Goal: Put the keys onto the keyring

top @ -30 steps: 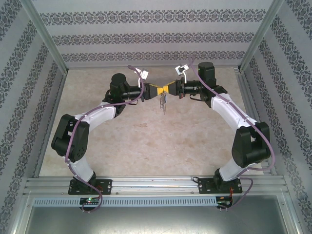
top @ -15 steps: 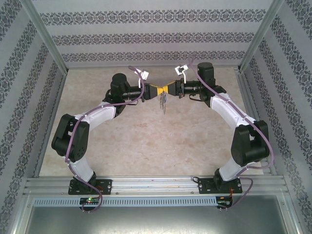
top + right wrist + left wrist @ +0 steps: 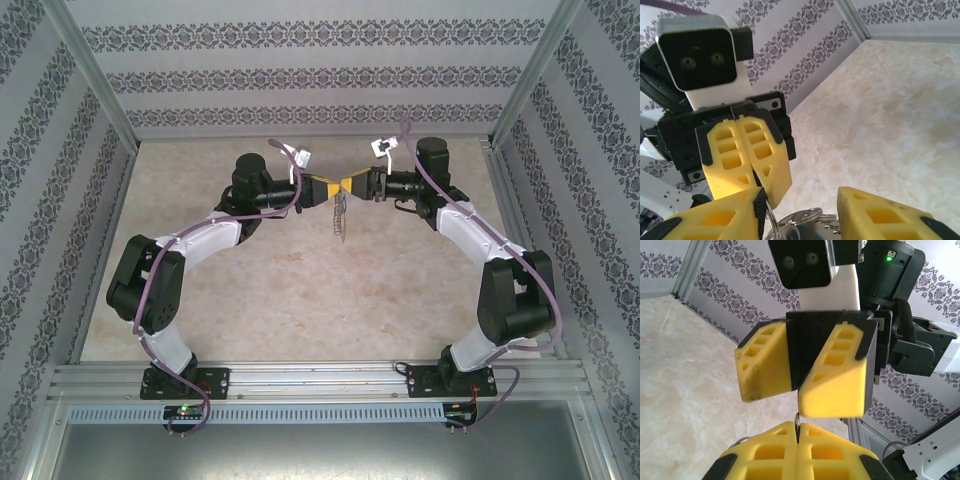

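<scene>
Patterned walls enclose a beige marbled table. Above the table's far middle, the left gripper clamps the keyring, which dangles clear of the table; the right gripper, jaws apart, faces it tip-to-tip.

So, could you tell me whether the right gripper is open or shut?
Open: the right gripper has its yellow fingers clearly apart.

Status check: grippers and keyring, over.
Left gripper shut on keyring, which hangs below. Right gripper open, keyring between its fingers. Nothing blocking.
</scene>
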